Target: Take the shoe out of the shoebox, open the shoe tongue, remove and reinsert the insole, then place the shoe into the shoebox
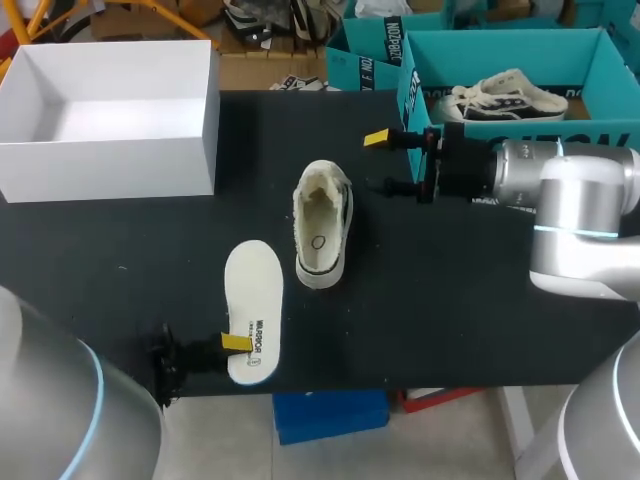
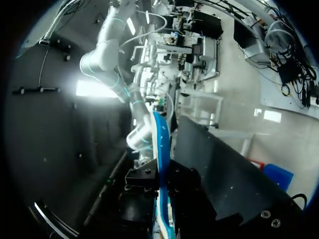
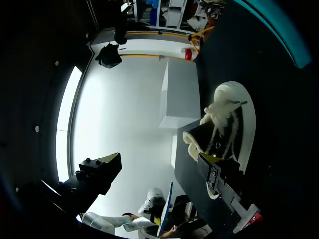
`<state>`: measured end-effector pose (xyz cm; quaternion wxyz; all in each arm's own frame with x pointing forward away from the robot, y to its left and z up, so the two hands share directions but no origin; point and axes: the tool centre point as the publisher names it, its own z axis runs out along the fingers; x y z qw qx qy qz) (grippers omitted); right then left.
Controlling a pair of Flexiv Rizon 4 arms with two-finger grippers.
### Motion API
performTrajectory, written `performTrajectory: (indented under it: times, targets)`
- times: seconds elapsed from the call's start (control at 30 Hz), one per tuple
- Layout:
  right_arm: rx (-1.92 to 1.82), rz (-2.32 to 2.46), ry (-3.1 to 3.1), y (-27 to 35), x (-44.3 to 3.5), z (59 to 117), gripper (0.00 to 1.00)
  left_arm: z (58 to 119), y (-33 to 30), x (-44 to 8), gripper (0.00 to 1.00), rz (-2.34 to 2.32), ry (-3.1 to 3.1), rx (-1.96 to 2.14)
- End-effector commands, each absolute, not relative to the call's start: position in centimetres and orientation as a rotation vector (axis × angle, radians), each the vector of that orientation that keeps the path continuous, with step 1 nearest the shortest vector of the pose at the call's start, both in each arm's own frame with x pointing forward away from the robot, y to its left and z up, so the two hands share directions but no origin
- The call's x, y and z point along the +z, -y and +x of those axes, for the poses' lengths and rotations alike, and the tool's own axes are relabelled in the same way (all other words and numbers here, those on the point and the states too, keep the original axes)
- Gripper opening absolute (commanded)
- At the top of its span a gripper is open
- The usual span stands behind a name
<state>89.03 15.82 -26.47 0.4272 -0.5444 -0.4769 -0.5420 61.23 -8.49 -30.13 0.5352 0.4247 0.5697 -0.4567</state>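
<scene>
The black desk (image 1: 450,320) carries everything. On its far left corner stands the white cardboard shoebox (image 1: 110,170), upright and open at the top. Only its own white floor and walls show inside.

The cream-and-black low shoe with a fleecy lining (image 1: 322,225) is outside the box, near the middle of the desk and well apart from the box's right wall. It sits upright on its sole with the rounded toe toward the far edge and the opening toward the near edge.

The flat white foam insole (image 1: 252,300) is out of the shoe. It lies just beside the shoe's left side, closer to the near edge, with a strip of bare desk between the two. The left wrist view shows its blue edge.

The left arm (image 1: 50,400) comes in at the near left corner. The left jaws are clamped on the insole's near end, with one yellow tip on its top face. In the left wrist view the insole runs edge-on between the two fingers.

The right arm (image 1: 570,190) reaches in from the right. The right jaws stand apart and hold nothing. They are just beside the shoe's toe end on its right, with a small gap between them and the shoe.
</scene>
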Motion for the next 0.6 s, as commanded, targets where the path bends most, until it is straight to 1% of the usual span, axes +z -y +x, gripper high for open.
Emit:
performTrajectory:
  times: [0.03,0.6]
  targets:
    - [-1.356,-1.364,1.191,-16.0,-26.5,89.0,1.00,63.0,9.4,-31.3,0.00,1.043,-1.272,-1.039]
    - [-1.356,-1.364,1.191,-16.0,-26.5,89.0,1.00,72.2,12.1,-29.7,0.00,1.105,-1.203,-1.072]
